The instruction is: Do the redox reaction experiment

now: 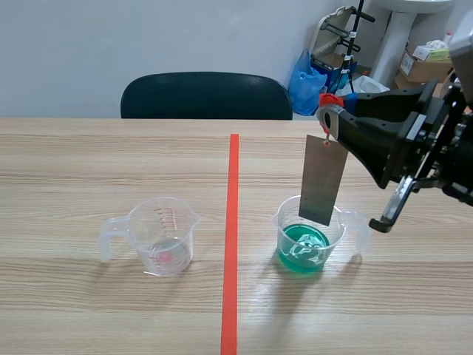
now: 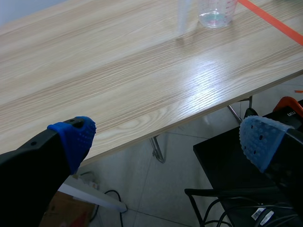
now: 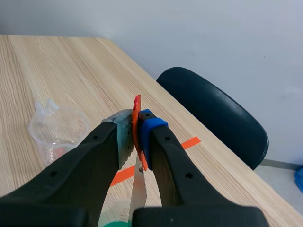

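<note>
Left gripper (image 2: 168, 139): released, fingers wide apart, holding nothing, off the near edge of the table (image 1: 89, 163). One tape line (image 1: 232, 222) runs down the middle. Two clear cups, one on each side of it: left cup (image 1: 162, 237) near empty, right cup (image 1: 307, 235) holding green liquid. One grey plate (image 1: 323, 180) hangs upright over the right cup, its lower edge at the cup's mouth, above the liquid. One orange clip (image 1: 327, 100) at the plate's top. Right gripper (image 1: 330, 122) clenched on that clip. One dark chair (image 1: 205, 95) beyond the table.
</note>
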Motion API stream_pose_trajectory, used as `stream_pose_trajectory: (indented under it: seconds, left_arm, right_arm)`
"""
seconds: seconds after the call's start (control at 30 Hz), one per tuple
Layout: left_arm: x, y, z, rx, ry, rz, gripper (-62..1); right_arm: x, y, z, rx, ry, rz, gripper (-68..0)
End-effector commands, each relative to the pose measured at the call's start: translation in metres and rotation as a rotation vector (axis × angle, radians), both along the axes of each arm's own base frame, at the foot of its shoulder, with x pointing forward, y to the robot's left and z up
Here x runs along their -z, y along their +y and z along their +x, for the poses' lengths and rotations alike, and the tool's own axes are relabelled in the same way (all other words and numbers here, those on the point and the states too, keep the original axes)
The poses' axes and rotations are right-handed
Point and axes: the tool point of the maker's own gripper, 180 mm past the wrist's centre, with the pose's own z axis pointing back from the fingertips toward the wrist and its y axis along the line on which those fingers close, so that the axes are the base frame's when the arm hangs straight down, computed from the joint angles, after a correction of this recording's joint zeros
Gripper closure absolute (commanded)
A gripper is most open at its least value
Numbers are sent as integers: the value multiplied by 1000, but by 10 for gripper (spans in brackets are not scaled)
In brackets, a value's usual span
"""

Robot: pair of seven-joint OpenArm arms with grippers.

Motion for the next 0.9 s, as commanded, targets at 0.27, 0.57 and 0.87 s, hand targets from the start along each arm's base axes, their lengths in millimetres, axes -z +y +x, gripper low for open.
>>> stream_pose_trajectory:
  seconds: [0.27,0.57,0.87]
  left_arm:
    - [-4,-1,3,5,-21,-10,-623]
    - [-4,-1,3,5,-21,-10,-623]
    - [-4,-1,3,5,-21,-10,-623]
  right_arm:
    - [-20,6,1,0,-18,-16,-7]
    - [-40,4,4,23,-27,-13,-7]
    - [-45,0,6,51,-12,-43,-7]
